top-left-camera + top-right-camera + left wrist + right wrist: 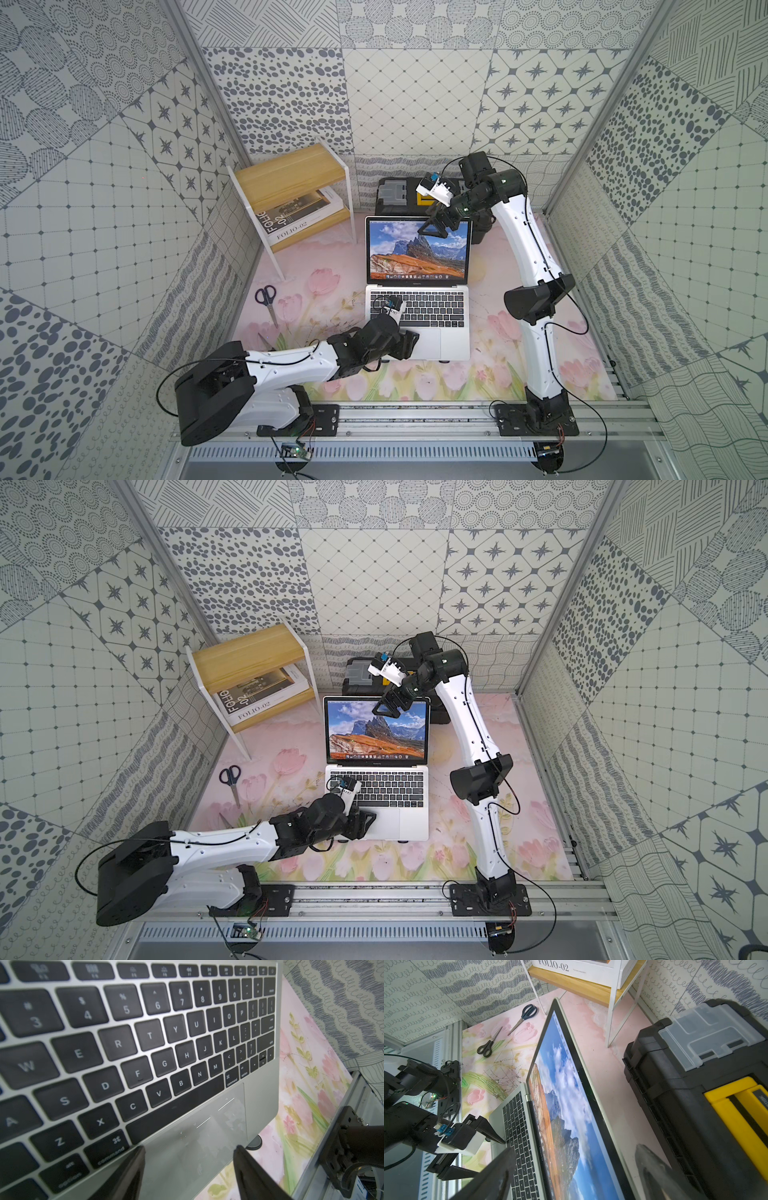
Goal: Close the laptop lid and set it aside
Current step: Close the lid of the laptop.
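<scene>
The silver laptop point(455, 345) point(413, 825) lies open mid-table, keyboard toward the robot bases. The laptop lid point(415, 253) point(376, 733) point(562, 1088) stands raised, its screen lit with a mountain picture. My right gripper point(434, 228) point(388, 708) point(575, 1147) is open at the lid's top edge, one finger on the screen side and one behind it; neither pad visibly touches it. My left gripper point(409, 345) point(365, 823) point(189, 1147) is open low over the trackpad point(207, 1126) at the front left of the base. I cannot tell whether it touches.
A black-and-yellow toolbox point(399, 195) point(695, 1084) stands close behind the lid. A wooden shelf point(291, 178) holding a book is at the back left. Two pairs of scissors point(527, 1014) point(486, 1047) lie left of the laptop. Patterned walls enclose three sides.
</scene>
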`<state>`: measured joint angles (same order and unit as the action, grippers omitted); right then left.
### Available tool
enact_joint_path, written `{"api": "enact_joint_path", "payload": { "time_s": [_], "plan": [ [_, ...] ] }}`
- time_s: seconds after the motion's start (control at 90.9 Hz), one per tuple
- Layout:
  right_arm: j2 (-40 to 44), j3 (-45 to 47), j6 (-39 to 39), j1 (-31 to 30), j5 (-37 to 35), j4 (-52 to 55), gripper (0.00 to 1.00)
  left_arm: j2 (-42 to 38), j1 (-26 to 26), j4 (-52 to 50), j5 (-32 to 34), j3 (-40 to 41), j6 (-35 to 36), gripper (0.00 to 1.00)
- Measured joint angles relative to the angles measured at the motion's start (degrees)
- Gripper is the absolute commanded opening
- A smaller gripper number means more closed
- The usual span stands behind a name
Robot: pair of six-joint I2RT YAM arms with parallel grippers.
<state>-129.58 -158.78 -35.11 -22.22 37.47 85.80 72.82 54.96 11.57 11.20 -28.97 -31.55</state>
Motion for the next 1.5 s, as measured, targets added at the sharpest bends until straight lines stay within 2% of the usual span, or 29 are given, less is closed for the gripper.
{"api": "enact_joint_path", "payload": {
  "time_s": [0.418, 0.814, 1.178, 1.497],
  "plan": [
    [0.0, 1.4, -2.9, -0.2, 1.0, 0.1, 0.71, 0.7, 0.0, 2.2, 0.0, 0.4, -0.6, 0.71],
    [4.1, 5.8, -3.4, -2.3, -0.5, -0.9, 0.62, 2.3, 0.1, 5.9, -0.7, 0.7, -1.8, 0.73],
    [8.6, 11.5, -3.5, -4.5, -2.7, -2.6, 0.59, 4.1, 0.1, 9.2, -2.3, 0.7, -3.1, 0.74],
    [14.2, 17.6, -2.6, -8.2, -5.7, -3.6, 0.62, 4.8, 0.2, 10.7, -2.7, 0.8, -4.2, 0.74]
  ]
}}
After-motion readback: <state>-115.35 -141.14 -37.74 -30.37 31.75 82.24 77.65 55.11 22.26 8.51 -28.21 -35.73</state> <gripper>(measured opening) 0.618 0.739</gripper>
